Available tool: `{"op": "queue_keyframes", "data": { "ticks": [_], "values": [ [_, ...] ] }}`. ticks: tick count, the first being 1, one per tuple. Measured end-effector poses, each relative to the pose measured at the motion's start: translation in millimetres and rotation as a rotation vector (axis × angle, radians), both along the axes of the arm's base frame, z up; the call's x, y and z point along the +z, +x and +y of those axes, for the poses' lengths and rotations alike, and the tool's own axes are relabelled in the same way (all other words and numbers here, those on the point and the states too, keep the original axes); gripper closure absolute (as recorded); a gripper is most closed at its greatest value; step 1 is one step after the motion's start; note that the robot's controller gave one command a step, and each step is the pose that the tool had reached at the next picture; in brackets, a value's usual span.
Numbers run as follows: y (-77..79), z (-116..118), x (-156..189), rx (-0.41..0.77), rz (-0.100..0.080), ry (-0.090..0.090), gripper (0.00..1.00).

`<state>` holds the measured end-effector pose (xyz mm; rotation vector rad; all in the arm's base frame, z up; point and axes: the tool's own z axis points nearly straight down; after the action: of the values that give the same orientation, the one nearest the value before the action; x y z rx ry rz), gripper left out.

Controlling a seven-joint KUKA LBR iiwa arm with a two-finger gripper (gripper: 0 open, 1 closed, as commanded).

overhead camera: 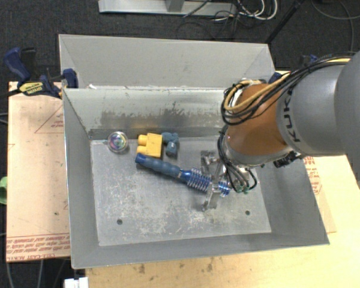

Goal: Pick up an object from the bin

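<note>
The thing nearest the tool is a blue-handled brush (pixel 167 169). It lies slantwise across the middle of the bin's floor, handle toward the back left, and its coiled blue-and-white head points toward the right. The tool (pixel 212 185) is down at that head end, right against the coil. We cannot tell whether it is spread, pressed together or pinching anything, because the wrist hides the view between its tips.

Just behind the handle's end sits a yellow block (pixel 149 144). It is so close to the handle that we cannot say whether they touch. A small blue-grey piece (pixel 171 144) lies against the block's right side. A shiny round ball (pixel 117 141) rests a little apart to the left of them, near the foot of the back wall.

These four things keep to the back half of the grey metal bin (pixel 168 227). The front strip of the floor and the left side are bare, scuffed metal with two small dark holes. The sloping walls rise on all sides, and the right wall stands close beside the tool.

Above the tool is the wrist's orange cover (pixel 255 134), with looped cables (pixel 243 98) at its top. The grey arm (pixel 324 110) comes in from the right, and the letters KUKA run sideways along its casing.
</note>
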<state>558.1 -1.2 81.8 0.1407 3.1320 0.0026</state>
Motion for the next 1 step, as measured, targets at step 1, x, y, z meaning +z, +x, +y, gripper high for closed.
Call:
{"op": "queue_keyframes", "data": {
  "ticks": [1],
  "values": [
    [-0.6, 0.9, 1.9, 0.002, 0.004, 0.000, 1.00]
  ]
}}
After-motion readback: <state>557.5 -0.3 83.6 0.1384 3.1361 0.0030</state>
